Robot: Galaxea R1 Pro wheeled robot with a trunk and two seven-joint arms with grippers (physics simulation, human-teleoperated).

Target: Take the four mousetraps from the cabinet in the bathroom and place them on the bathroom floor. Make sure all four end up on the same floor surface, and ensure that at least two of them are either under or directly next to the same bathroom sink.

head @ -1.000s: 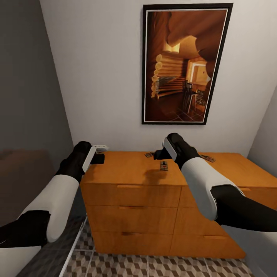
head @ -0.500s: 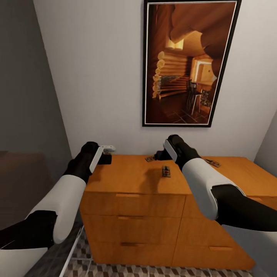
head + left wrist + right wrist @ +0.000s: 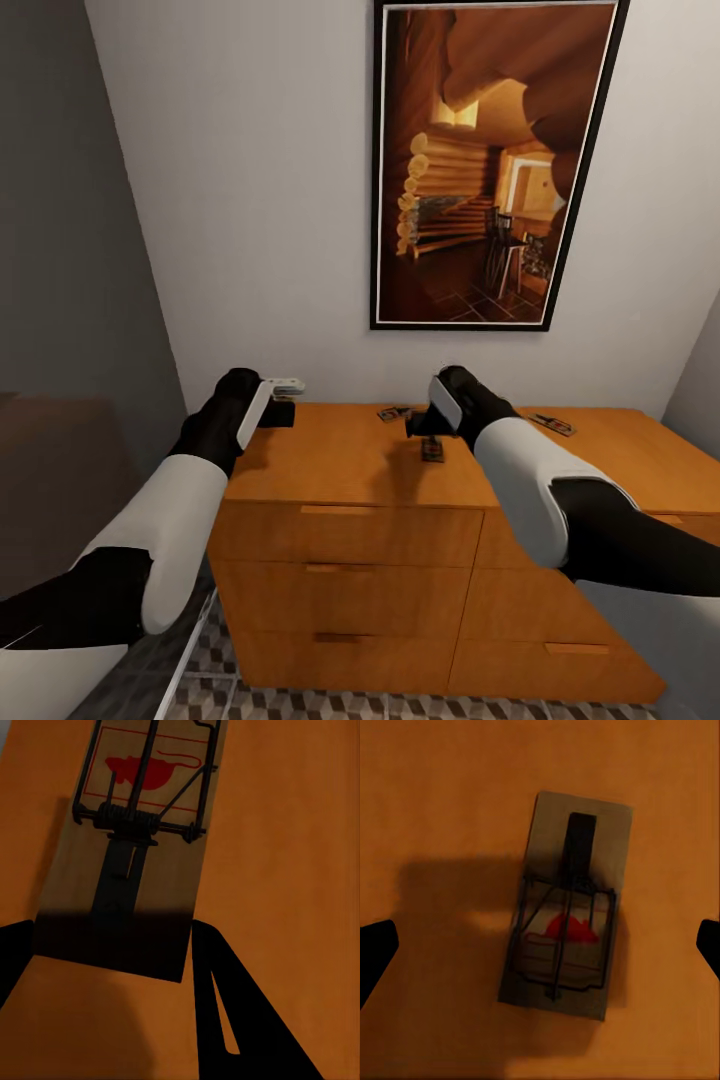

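Note:
The cabinet (image 3: 350, 470) stands against the wall in front of me, with three mousetraps showing on its top in the head view. One mousetrap (image 3: 432, 449) lies near the middle, another (image 3: 394, 413) behind it, and a third (image 3: 552, 424) to the right. My right gripper (image 3: 420, 425) hovers open over the middle mousetrap (image 3: 566, 907), its fingertips (image 3: 375, 945) far apart on either side. My left gripper (image 3: 283, 412) is at the top's back left corner. It is closed, and its dark fingers (image 3: 225, 1005) flank the near end of a mousetrap (image 3: 139, 840) held above the wood.
A large framed picture (image 3: 490, 160) hangs on the white wall above the cabinet. A grey wall (image 3: 70, 250) closes the left side. A strip of the cube-patterned bathroom floor (image 3: 300, 700) shows below the drawers.
The head camera shifted, so the whole view moved. Over the last half second my right gripper came down and nearer, over the middle mousetrap. The left gripper barely moved.

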